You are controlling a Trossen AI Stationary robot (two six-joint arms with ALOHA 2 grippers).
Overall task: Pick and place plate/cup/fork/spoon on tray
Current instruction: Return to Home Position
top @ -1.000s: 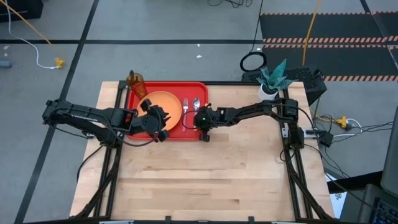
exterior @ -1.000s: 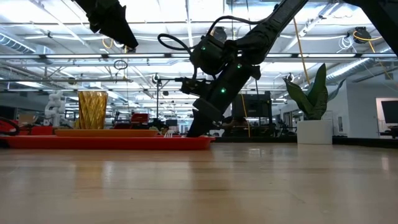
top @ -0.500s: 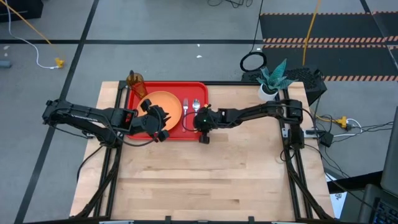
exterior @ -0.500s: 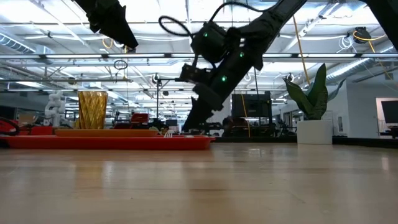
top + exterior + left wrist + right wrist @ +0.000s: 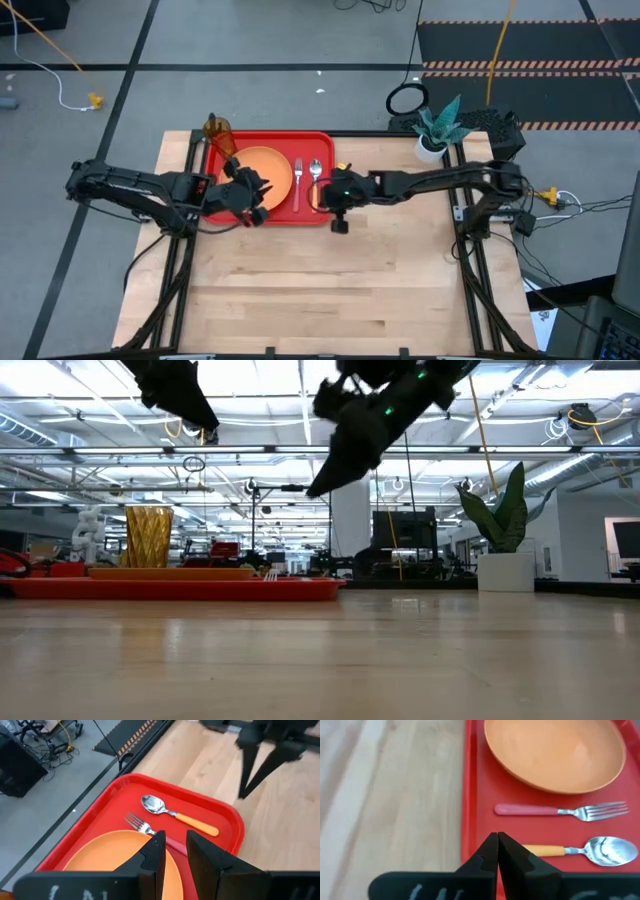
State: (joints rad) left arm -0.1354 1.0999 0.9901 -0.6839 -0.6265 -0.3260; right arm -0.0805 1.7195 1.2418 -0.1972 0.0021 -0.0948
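Note:
The red tray (image 5: 322, 142) lies at the table's far side. On it lie the orange plate (image 5: 268, 165), the red-handled fork (image 5: 297, 186) and the orange-handled spoon (image 5: 316, 176), side by side to the plate's right. The amber cup (image 5: 217, 131) stands upright at the tray's far left corner. My left gripper (image 5: 262, 198) hangs above the plate's near edge, its fingers (image 5: 155, 851) a narrow gap apart and empty. My right gripper (image 5: 326, 200) is shut and empty, high above the tray's near right corner (image 5: 312, 490), over the spoon's handle (image 5: 545, 851).
A white pot with a green plant (image 5: 434, 136) stands at the table's far right corner. Bare wood (image 5: 340, 290) takes up the near half of the table and the strip right of the tray.
My right gripper has risen from the tray's surface to well above it and has drawn a little toward the table's right edge. The spoon, fork, plate and cup have stayed where they were.

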